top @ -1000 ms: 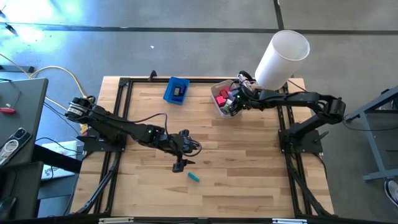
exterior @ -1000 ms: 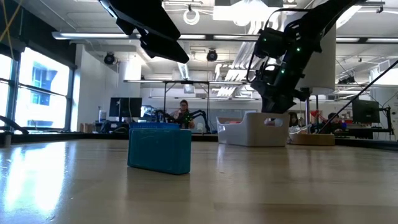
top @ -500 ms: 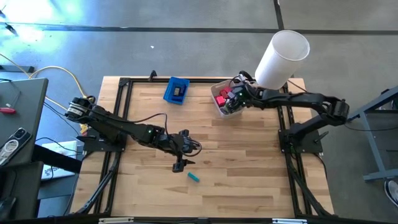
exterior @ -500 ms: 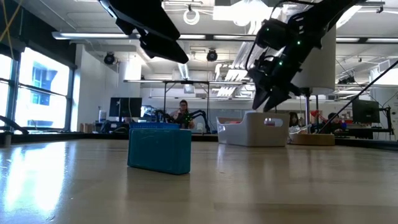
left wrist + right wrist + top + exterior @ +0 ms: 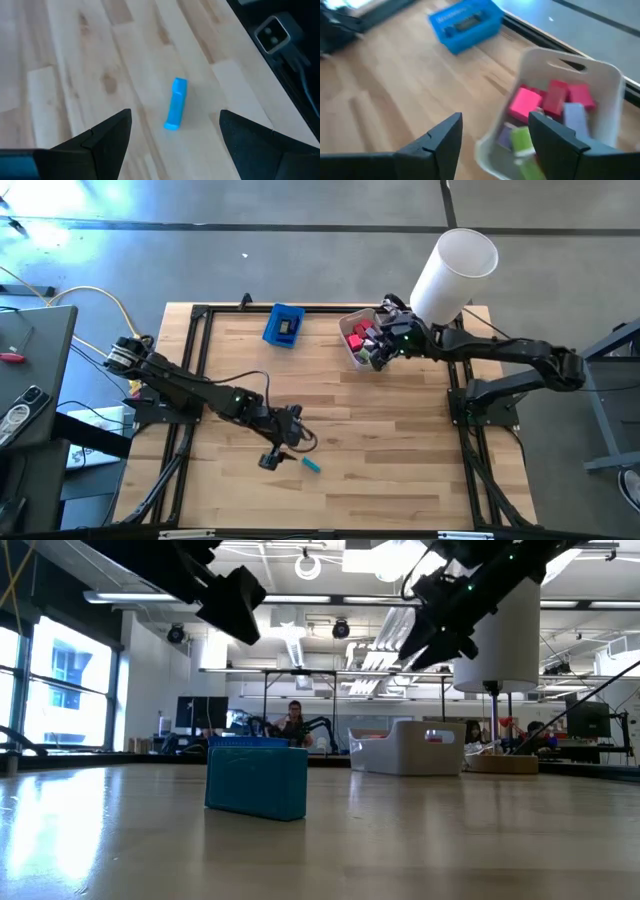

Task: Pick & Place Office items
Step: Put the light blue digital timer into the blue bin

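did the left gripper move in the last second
Yes. In the high view the left gripper has shifted toward the table's left side and near edge, judged against the teal piece lying still on the wood; it now sits beside it, open.

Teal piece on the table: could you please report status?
Left claw open, over teal piece, nothing held. Right claw open, empty, above white bin. Nothing in the way.

Tray (image 5: pixel 284 325) back-centre, bin (image 5: pixel 357 340) of office items (image 5: pixel 548 107) to its right — one stray piece (image 5: pixel 312 465) near the front, beside left gripper (image 5: pixel 268 461).

Wooden table (image 5: pixel 400 440), blue tray (image 5: pixel 284 325), white bin (image 5: pixel 352 355), perhaps teal clip (image 5: pixel 312 465)
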Robot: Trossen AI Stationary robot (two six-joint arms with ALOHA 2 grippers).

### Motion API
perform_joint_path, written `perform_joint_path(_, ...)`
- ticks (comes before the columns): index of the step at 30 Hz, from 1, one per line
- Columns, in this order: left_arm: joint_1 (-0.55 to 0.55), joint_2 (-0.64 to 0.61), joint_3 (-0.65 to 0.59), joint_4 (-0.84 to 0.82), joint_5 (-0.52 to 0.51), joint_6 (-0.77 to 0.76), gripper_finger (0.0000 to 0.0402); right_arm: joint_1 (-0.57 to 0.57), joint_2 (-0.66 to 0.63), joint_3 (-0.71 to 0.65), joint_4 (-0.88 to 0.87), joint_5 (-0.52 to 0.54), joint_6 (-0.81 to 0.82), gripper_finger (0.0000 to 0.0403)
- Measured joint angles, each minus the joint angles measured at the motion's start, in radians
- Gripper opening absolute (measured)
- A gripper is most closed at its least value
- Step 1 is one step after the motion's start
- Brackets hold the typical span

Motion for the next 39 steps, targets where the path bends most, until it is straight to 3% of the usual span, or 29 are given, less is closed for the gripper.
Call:
perform_joint_path(4, -0.032, 0.008, 0.001, -0.012, 0.009, 0.009, 0.0294, 0.066, -0.007, 0.0, 0.018, 0.0, 0.019, 0.0215)
perform_joint_path(13, -0.087, 0.144, 0.002, 0.017, -0.119, 0.09, 0.0294, 0.191, 0.007, -0.001, 0.069, 0.006, 0.031, 0.0215)
perform_joint_path(22, -0.036, 0.233, 0.001, 0.135, 0.082, 0.082, 0.0287, 0.257, 0.007, -0.001, 0.094, 0.011, 0.048, 0.0215)
perform_joint_path(32, 0.011, 0.268, 0.001, 0.151, 0.037, 0.137, 0.0266, 0.299, 0.007, -0.001, 0.142, 0.01, 0.048, 0.0215)
perform_joint_path(39, 0.01, 0.3, 0.0, 0.18, 0.117, 0.151, 0.0253, 0.298, 0.007, -0.001, 0.141, 0.008, 0.048, 0.0215)
